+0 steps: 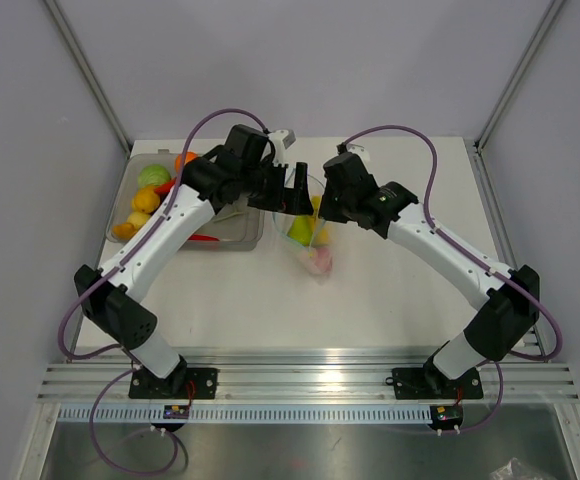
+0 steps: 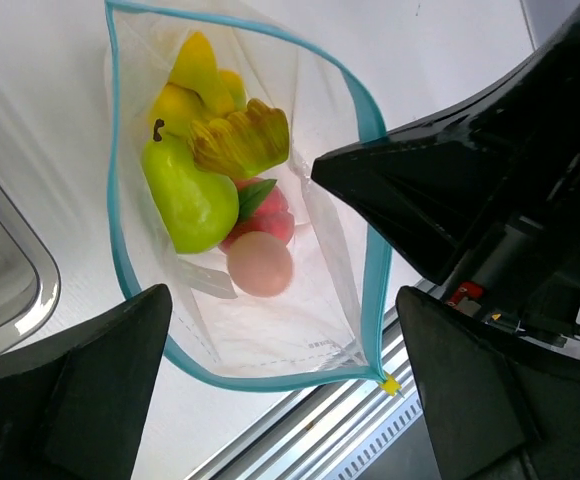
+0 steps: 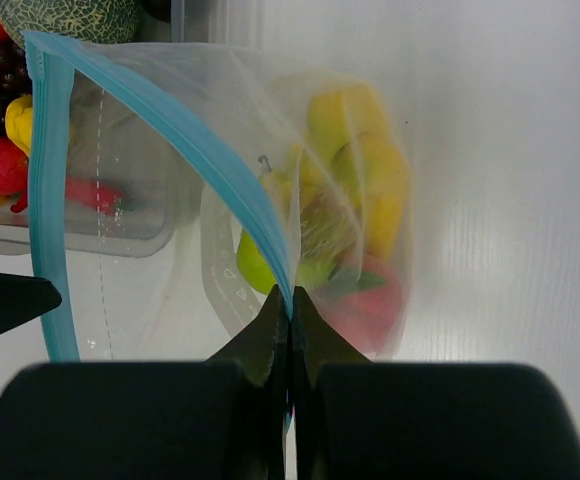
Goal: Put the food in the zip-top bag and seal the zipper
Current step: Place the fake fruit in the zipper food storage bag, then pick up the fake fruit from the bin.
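My right end effector clenches the clear crinkly bag's blue-teal zipper strip; left end effector released above; slipping would collapse the mouth.

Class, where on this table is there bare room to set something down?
Bare: the wide near strip of table between the zip-top bag and the front rail. Crowded: far left and centre, where tray, bag, left claw and right claw meet.

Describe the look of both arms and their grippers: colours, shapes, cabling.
The left arm and right arm both have white tubular links between bulky black joints, and they stand on black base plates. A purple cable loops along each arm. The left gripper and right gripper have matte black, wedge-shaped fingers.
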`<control>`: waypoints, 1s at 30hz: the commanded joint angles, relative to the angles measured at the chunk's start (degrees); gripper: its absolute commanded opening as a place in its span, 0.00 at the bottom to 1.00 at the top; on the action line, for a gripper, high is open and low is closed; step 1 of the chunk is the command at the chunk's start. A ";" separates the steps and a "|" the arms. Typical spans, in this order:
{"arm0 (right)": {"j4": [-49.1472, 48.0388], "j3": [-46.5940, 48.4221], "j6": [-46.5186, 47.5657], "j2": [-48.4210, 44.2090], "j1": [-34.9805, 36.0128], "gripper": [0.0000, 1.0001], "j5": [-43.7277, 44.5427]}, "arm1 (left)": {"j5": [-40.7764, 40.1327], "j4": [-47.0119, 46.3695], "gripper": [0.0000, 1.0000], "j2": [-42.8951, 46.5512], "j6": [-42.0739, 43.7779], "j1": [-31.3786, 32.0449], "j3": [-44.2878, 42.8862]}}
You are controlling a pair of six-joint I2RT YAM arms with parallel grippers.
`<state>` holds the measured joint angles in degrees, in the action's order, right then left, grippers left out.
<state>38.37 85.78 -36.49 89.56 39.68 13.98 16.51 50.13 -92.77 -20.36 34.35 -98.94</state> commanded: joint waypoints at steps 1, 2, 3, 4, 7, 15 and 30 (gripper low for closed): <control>-1.54 0.18 0.01 -1.93 -0.31 0.00 0.88 | 2.03 -1.70 0.95 3.03 0.14 0.19 -2.84; -1.72 0.27 0.02 -2.02 -0.31 0.00 1.05 | 1.77 -1.44 0.93 4.08 0.14 -0.07 -2.84; -1.81 0.01 0.10 -2.28 -0.31 0.00 1.14 | 1.59 -1.18 0.88 4.61 0.14 -0.42 -2.84; -2.07 -0.26 0.19 -2.46 -0.22 0.00 1.14 | 1.16 -0.65 0.85 5.14 0.06 -0.94 -2.93; -2.60 -0.79 0.19 -2.72 -0.31 0.00 1.14 | 1.32 -0.99 0.77 7.77 -1.70 -6.56 -1.53; -4.53 -2.54 0.19 -3.77 -0.31 0.00 -0.09 | -7.00 -5.57 0.88 10.42 -13.91 -27.66 15.96; -5.41 -3.69 -0.95 -4.04 -0.31 0.01 -0.09 | -39.54 -3.36 0.88 -17.25 2.60 -28.72 7.97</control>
<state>34.89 82.30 -36.53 87.70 39.68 13.82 -16.64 47.92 -108.20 -22.81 5.52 -88.16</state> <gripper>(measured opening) 0.012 0.875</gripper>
